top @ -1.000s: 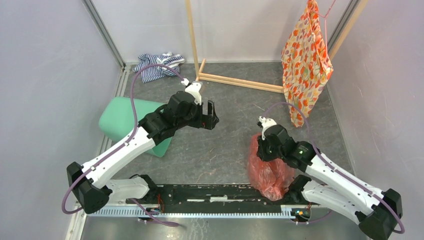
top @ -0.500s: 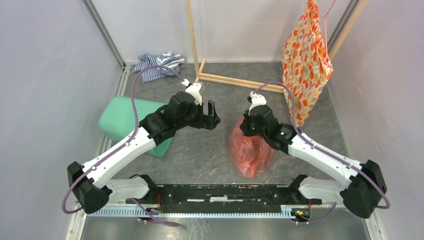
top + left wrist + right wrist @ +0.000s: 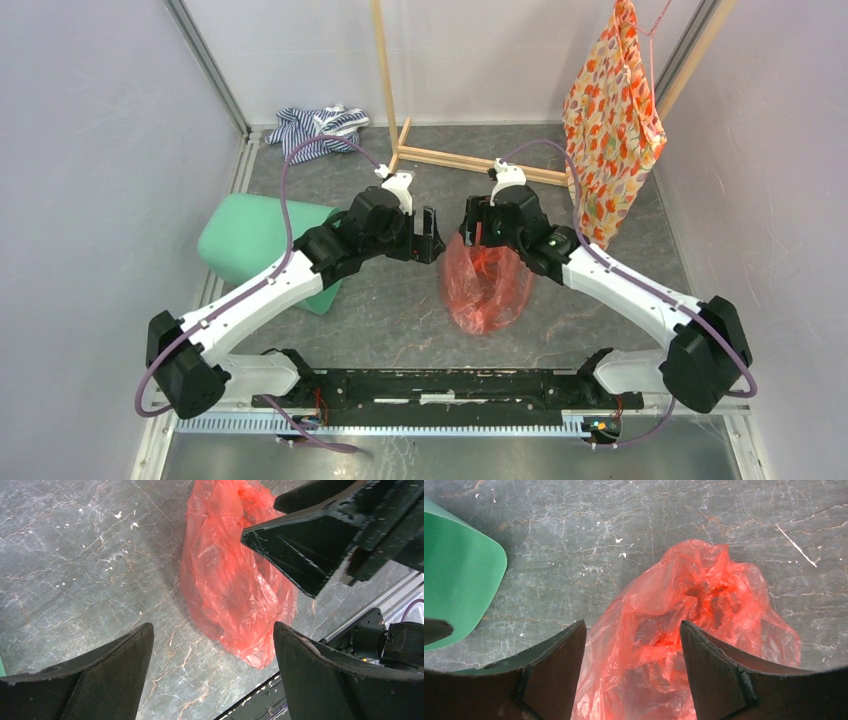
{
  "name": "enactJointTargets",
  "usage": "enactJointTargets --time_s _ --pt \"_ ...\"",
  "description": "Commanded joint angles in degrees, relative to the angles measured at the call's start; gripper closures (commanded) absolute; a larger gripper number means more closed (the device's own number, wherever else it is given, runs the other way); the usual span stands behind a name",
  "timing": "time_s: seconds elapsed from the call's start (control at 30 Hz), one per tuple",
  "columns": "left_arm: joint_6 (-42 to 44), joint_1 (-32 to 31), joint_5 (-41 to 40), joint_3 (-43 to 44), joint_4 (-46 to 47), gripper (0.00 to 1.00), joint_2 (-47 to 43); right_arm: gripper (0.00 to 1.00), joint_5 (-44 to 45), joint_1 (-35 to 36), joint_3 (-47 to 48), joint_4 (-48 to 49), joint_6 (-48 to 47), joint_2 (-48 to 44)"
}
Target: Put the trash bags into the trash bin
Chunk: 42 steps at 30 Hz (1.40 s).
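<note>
Now our right end effector (image 3: 632, 630) has brought the trash bag (image 3: 487, 285) from the bench's (image 3: 400, 310) near edge to mid-bench and opened, dropping it by our open left end effector (image 3: 212, 630), nearer the tipped trash bin (image 3: 250, 240).

No text, label, brand, number or sign can be read, whether on the trash bin (image 3: 250, 240), the trash bags (image 3: 487, 285) or the floral cloth (image 3: 610, 120).
</note>
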Motion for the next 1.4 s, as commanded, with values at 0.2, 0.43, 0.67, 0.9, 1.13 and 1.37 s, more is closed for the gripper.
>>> enactJointTargets --time_s 0.2,0.43,0.67,0.9,1.13,1.37 --pt "-1.4 -1.8 1.1 3.7 4.9 0.13 7.6 0.23 0.3 -3.9 -7.8 -4.3 -3.9 -13.1" --pt "-0.9 -5.4 -1.6 8.4 5.4 0.14 14.8 0.24 3.7 -7.3 -18.6 -5.4 -3.4 -20.5" --pt "0.3 -6.3 -5.1 10.2 5.6 0.28 23.1 0.26 1.7 -12.1 -22.5 -2.6 -5.5 -21.3" --pt "0.8 -5.6 -10.9 6.5 5.0 0.78 25.2 0.26 -0.5 -14.5 -26.1 2.2 -6.5 -19.4" --pt "1.9 -4.0 -10.3 2.6 7.1 0.98 25.8 0.28 -6.0 -15.2 -28.9 12.0 -6.2 -14.6" --pt "2.5 -2.9 -8.7 1.2 9.7 0.98 25.5 0.33 -8.7 -15.9 -29.6 20.6 -3.6 -7.8"
